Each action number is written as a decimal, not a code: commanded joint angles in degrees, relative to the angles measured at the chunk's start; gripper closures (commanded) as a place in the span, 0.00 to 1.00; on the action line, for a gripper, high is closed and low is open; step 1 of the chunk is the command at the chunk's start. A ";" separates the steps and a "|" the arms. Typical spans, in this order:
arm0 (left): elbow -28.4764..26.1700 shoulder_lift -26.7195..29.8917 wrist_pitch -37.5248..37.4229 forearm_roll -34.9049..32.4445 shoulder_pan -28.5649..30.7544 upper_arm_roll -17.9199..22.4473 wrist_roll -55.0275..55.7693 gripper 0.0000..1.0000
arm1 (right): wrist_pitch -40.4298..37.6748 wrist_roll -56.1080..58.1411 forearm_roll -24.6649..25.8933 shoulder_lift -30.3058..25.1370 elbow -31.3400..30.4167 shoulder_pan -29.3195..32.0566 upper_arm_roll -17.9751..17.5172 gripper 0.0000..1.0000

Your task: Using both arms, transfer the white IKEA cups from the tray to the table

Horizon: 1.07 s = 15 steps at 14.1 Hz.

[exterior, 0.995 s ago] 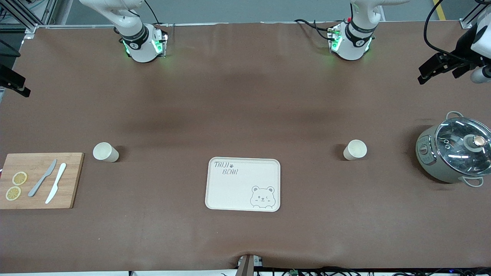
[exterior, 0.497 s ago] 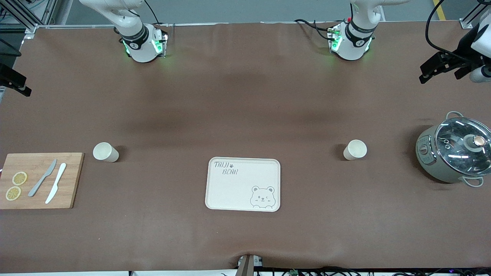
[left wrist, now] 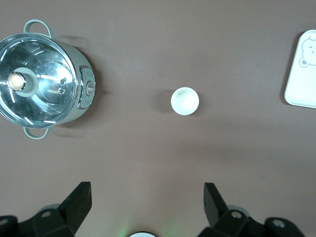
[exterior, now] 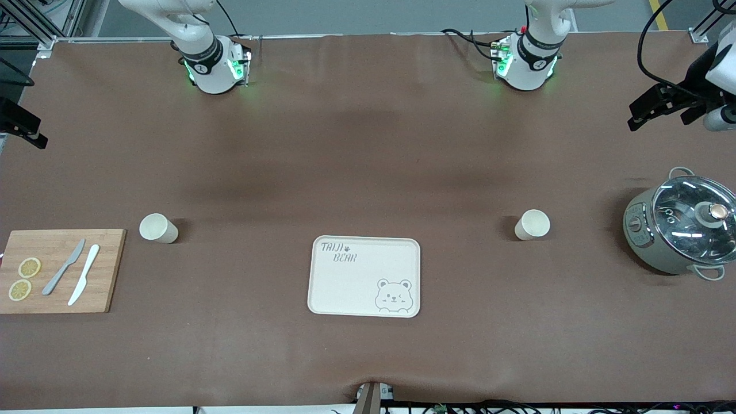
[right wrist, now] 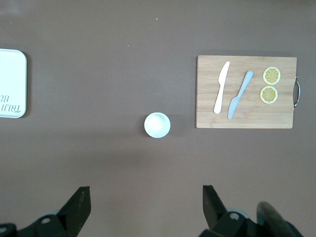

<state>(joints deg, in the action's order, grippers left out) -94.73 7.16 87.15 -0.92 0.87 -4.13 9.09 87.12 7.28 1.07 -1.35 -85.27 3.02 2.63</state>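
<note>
Two white IKEA cups stand upright on the brown table. One cup [exterior: 532, 224] stands toward the left arm's end, beside the grey-green pot; it shows in the left wrist view [left wrist: 184, 100]. The other cup [exterior: 156, 227] stands toward the right arm's end, beside the cutting board; it shows in the right wrist view [right wrist: 157, 124]. My left gripper [exterior: 647, 112] [left wrist: 147, 190] is open and empty, high over bare table. My right gripper [exterior: 26, 129] [right wrist: 146, 192] is open and empty, high over bare table. The bear-print tray [exterior: 322, 299] lies between the cups, nearer the front camera.
A grey-green lidded pot [exterior: 678, 230] stands at the left arm's end. A wooden cutting board [exterior: 109, 270] with two knives and two lemon slices lies at the right arm's end. The arm bases [exterior: 213, 69] [exterior: 526, 66] stand along the table's edge.
Both grippers have shifted only slightly at the view's edges. The cups, tray, pot and board have not moved.
</note>
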 commanded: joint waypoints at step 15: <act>2.18 -1.35 -2.08 1.10 -0.34 -0.79 3.04 0.00 | -1.25 -0.95 0.16 -0.15 0.37 -0.21 -0.08 0.00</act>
<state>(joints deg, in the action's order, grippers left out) -94.35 6.65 86.24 -0.92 0.52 -4.78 11.47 86.40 7.27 1.06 -1.33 -85.27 3.02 2.63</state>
